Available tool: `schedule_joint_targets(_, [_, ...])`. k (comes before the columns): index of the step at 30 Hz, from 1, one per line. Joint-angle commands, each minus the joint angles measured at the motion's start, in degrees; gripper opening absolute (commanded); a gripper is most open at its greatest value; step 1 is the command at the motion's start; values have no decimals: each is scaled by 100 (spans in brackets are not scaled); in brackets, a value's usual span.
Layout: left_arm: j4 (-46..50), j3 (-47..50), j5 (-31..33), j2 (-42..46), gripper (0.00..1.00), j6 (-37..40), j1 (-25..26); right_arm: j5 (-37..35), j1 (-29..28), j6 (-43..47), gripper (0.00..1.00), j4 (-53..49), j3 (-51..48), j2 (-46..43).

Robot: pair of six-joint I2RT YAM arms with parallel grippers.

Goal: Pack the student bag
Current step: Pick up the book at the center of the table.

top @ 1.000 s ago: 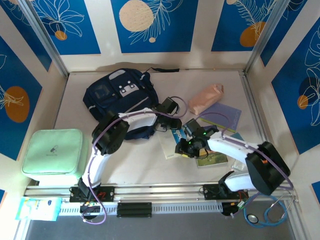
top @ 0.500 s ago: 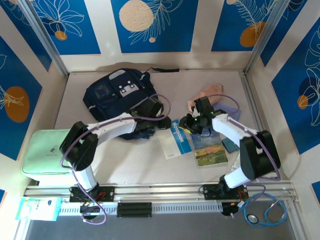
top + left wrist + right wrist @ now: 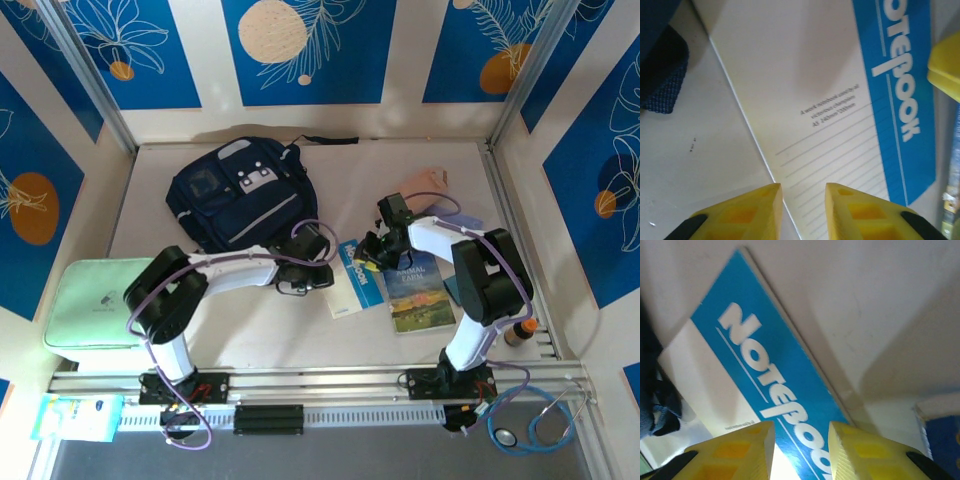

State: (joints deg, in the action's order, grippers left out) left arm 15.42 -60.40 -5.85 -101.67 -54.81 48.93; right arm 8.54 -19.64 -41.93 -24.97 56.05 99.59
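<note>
Your left gripper [image 3: 802, 190] & right gripper [image 3: 801, 429], both narrow-gapped w/ nothing held, flank the white-and-blue paper notebook [image 3: 357, 276], long axis roughly near-to-far; the large dark navy fabric backpack [image 3: 232, 195] lies far-left, just behind the left gripper, i.e. nearer that arm.

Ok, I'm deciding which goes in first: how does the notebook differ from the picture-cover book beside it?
The notebook is white with a blue band bearing NOTEBOOK in large white letters; the book has a landscape picture across its cover. The notebook lies nearer the student bag; the book lies farther right. Both lie flat and closed on the table.
</note>
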Motion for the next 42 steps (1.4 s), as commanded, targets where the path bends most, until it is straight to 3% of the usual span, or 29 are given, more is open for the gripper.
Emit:
schedule_joint_targets(1, [119,-13,112,-176,28,-58,29,-86,-32,102,35,-395,-207,-8])
schedule_joint_targets(12, [133,-1,285,-310,26,-65,39,-203,-25,19,35,-462,-472,-238])
schedule_joint_targets(20, [-181,-76,-40,-538,19,-28,38,-315,-31,1,30,-463,-433,-206])
schedule_joint_targets(32, [-849,167,-503,-117,16,338,14,-297,-40,-47,29,-410,-431,-124])
schedule_joint_targets(39, [-979,336,-540,-110,28,158,-31,-331,-57,-54,29,-425,-454,-115])
schedule_joint_targets(42, [-434,194,-426,-250,33,-188,-76,-439,-105,-61,29,-473,-453,-114])
